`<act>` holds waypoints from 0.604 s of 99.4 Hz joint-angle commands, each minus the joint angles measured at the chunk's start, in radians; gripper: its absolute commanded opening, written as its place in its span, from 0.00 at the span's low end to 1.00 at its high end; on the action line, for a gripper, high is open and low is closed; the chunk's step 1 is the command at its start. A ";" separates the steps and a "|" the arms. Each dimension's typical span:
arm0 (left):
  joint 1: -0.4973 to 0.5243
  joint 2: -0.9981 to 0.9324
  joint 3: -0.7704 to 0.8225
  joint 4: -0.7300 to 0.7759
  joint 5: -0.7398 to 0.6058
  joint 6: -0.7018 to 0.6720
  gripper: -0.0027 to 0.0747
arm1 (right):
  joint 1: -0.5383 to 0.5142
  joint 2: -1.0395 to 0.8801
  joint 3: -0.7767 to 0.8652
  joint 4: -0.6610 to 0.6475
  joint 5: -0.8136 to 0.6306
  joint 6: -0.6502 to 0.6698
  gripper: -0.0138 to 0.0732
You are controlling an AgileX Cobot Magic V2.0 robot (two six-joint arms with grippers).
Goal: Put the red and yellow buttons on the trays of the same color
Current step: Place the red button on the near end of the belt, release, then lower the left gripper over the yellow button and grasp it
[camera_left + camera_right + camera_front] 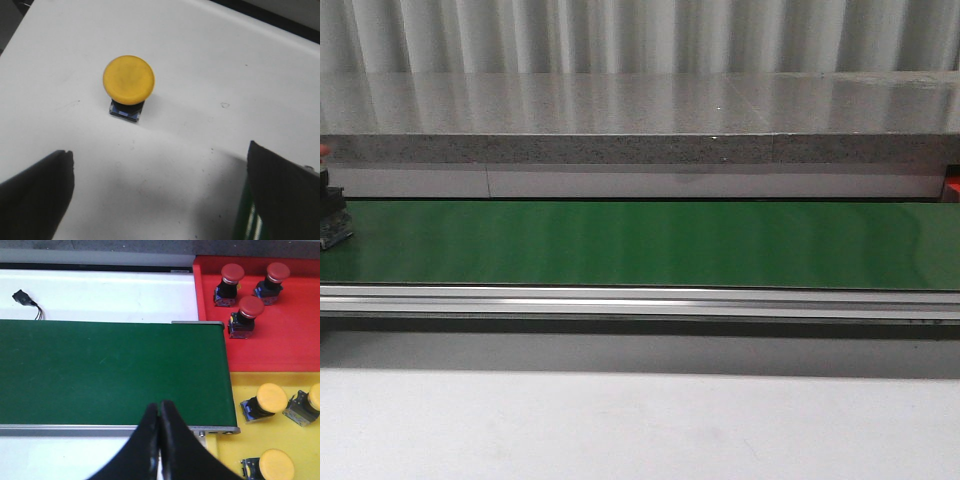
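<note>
A yellow button (129,80) stands upright on its dark base on the white table, a short way ahead of my left gripper (157,150). That gripper is open and holds nothing. My right gripper (160,406) is shut and empty, hovering over the near edge of the green belt (110,370). Beyond the belt's end lie the red tray (280,345) with three red buttons (246,314) and the yellow tray (295,440) with three yellow buttons (267,399). In the front view a dark-based button with a bit of red on top (330,212) sits at the belt's far left edge.
The green conveyor belt (640,245) runs across the front view with a metal rail (640,300) along its near side. A grey stone ledge (640,120) stands behind it. A small black connector with wires (25,299) lies on the white surface beyond the belt.
</note>
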 commanded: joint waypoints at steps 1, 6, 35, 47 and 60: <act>0.003 0.010 -0.069 0.000 -0.068 0.002 0.88 | 0.002 -0.004 -0.023 0.002 -0.055 -0.009 0.02; 0.003 0.049 -0.104 0.009 -0.072 0.002 0.88 | 0.002 -0.004 -0.023 0.002 -0.055 -0.009 0.02; 0.005 0.257 -0.331 0.015 -0.039 0.002 0.88 | 0.002 -0.004 -0.023 0.002 -0.055 -0.009 0.02; 0.005 0.315 -0.367 0.015 -0.042 0.002 0.87 | 0.002 -0.004 -0.023 0.002 -0.055 -0.009 0.02; 0.005 0.332 -0.369 0.015 -0.058 0.002 0.76 | 0.002 -0.004 -0.023 0.002 -0.055 -0.009 0.02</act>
